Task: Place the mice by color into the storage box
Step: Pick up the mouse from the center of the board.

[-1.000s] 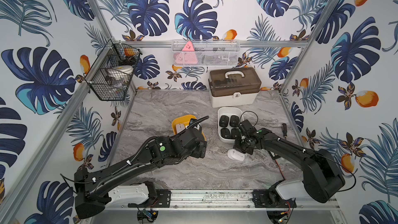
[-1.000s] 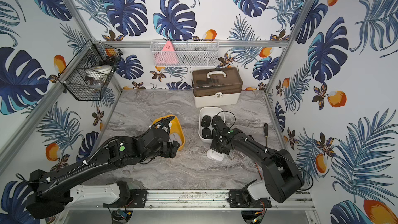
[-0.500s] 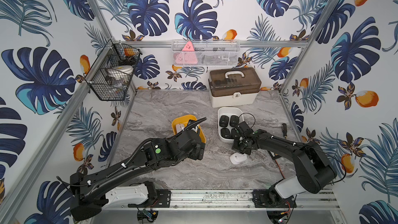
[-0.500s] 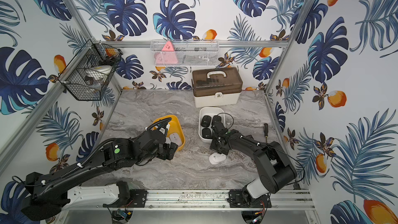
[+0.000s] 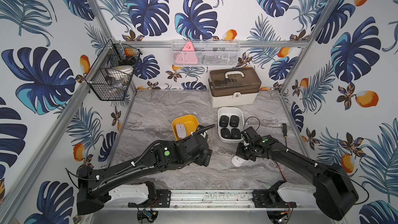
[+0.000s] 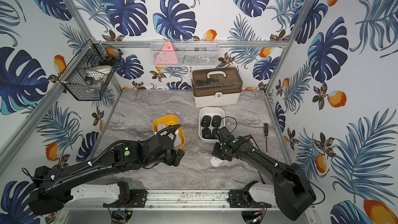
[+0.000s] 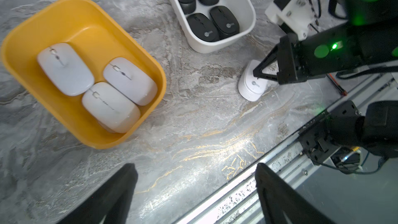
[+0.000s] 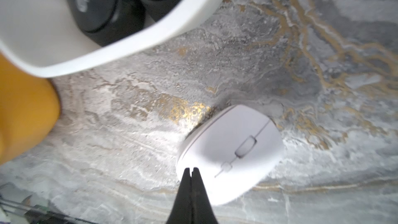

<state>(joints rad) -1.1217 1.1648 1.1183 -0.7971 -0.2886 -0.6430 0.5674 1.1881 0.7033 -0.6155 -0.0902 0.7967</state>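
One white mouse (image 5: 237, 160) (image 8: 230, 154) lies on the marble table in front of the white storage box (image 5: 230, 109). My right gripper (image 8: 191, 169) is shut, its joined tips resting on the mouse's edge (image 7: 252, 85) without gripping it. The white box holds several black mice (image 7: 202, 26). Three white mice (image 7: 64, 67) lie in the yellow storage box (image 7: 120, 29) (image 5: 185, 117). My left gripper (image 7: 195, 165) hangs open and empty above bare table near the front rail, in front of the yellow box.
A lidded case (image 5: 234, 88) with a white handle stands at the back. A screwdriver (image 5: 284, 134) lies by the right wall. A wire basket (image 5: 112, 78) hangs on the left frame, a mesh tray (image 5: 205, 52) on the back wall.
The left arm has drawn back from the yellow box toward the front, its jaws a little wider. The right gripper's shut tips have nudged the white mouse slightly toward the front.
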